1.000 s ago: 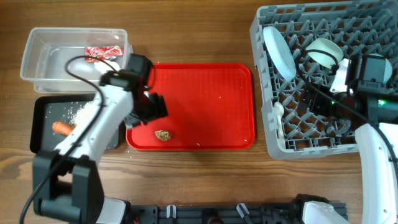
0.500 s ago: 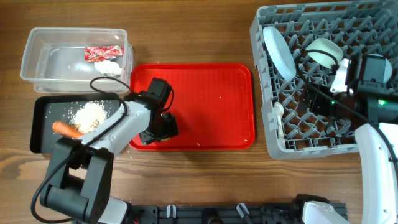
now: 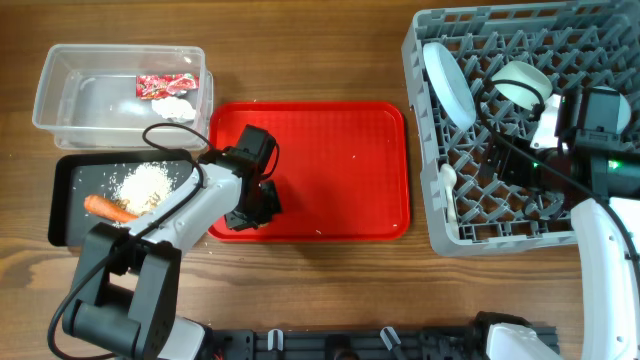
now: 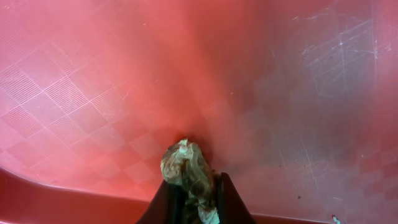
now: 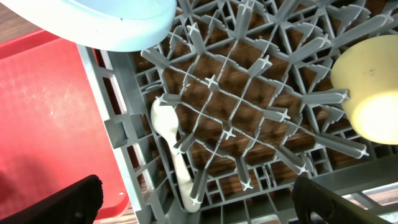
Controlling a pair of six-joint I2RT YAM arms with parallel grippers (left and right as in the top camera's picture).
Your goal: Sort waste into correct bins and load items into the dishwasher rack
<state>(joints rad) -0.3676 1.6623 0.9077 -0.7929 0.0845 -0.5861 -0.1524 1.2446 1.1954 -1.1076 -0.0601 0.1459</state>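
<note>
Resting at the near-left corner of the red tray [image 3: 340, 150], the brown scrap [image 4: 186, 169] is clamped by the left end effector [image 4: 191, 198]. It is judged light, soft and crumbly, so a gentle pinch across its middle is advised. The right end effector [image 5: 198, 202] is held apart over the dishwasher rack [image 3: 432, 215].

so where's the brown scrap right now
In the left wrist view the brown scrap is pinched between the left fingers, low over the red tray near its front left corner, beside the black tray.
</note>
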